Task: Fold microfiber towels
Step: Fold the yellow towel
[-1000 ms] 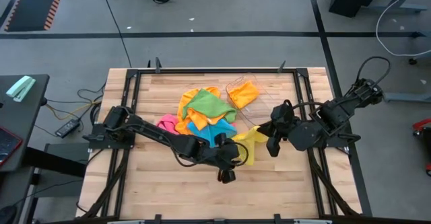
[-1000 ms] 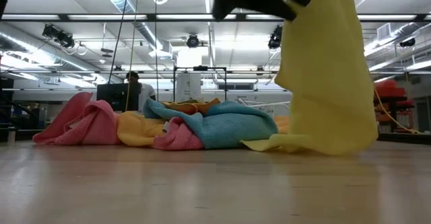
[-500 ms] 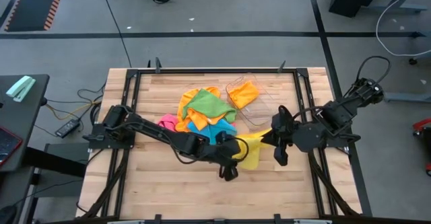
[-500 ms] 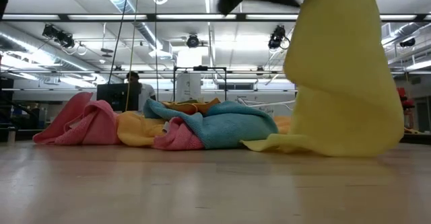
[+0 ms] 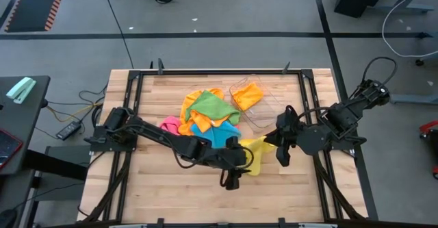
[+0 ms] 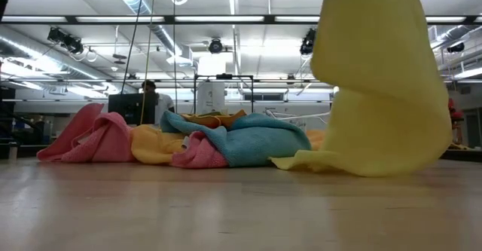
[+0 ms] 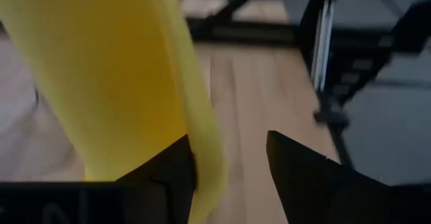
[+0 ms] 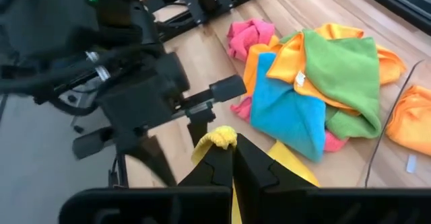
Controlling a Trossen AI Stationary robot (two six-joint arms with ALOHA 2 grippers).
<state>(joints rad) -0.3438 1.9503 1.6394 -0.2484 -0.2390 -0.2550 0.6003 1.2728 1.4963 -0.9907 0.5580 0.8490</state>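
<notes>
Left gripper (image 5: 231,180) fingers (image 7: 306,183) spread beside the yellow towel (image 5: 254,154) — it hangs above the counter (image 5: 150,187), its lower end resting there, pinched by the right gripper (image 8: 232,158) — other towels (image 5: 209,115) heaped behind.

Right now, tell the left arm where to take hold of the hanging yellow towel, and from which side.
Take the free hanging edge of the yellow towel, below the corner the right pincer holds shut. The left pincer stands open with that edge beside its finger; probably best to come in level from the left arm's side, since the cloth hangs as a vertical fold and its bottom rests on the table.
</notes>
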